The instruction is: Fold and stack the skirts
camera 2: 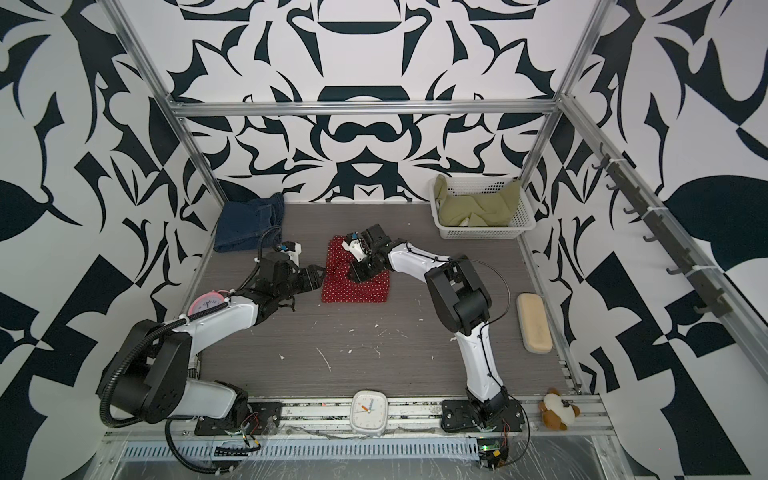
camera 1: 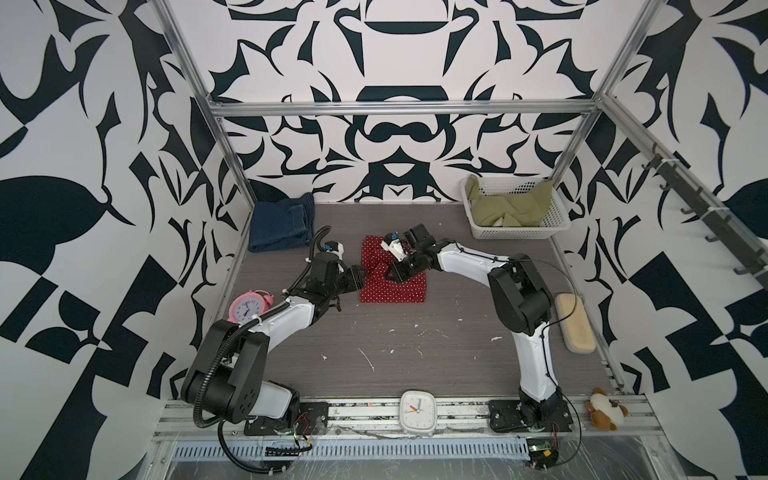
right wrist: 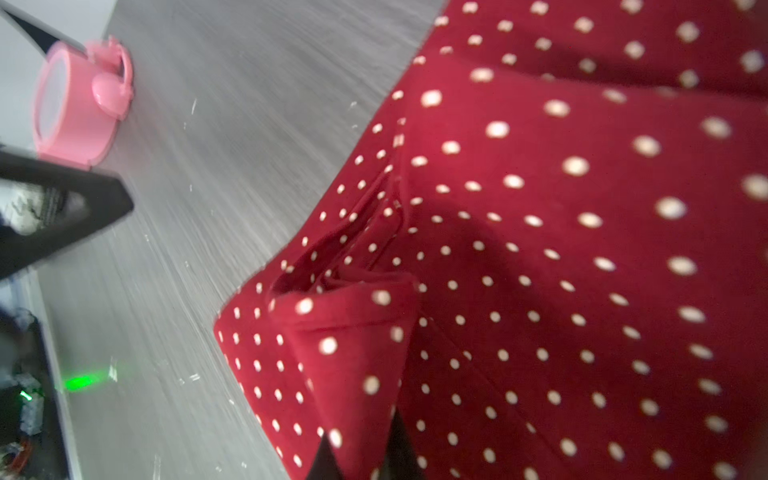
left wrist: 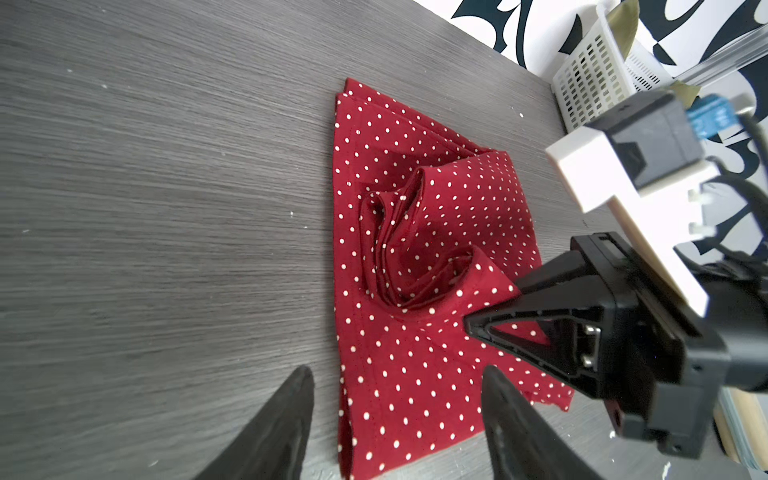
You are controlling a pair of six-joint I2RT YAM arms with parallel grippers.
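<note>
Right fingers (left wrist: 552,286) pinching a red polka-dot skirt (camera 1: 395,291) fold; left fingers (left wrist: 274,428) hovering open at its 9 o'clock edge.

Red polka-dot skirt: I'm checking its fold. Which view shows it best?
Left wrist view: nearly the whole red polka-dot skirt, bunched centre included. Both top views show it small, partly under the right gripper; the right wrist view gives a blurred close-up.

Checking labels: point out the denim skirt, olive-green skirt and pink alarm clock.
denim skirt (camera 1: 281,224): in a top view, folded middle
olive-green skirt (camera 1: 515,208): in a top view, bunched middle
pink alarm clock (camera 1: 247,309): in a top view, dial
</note>
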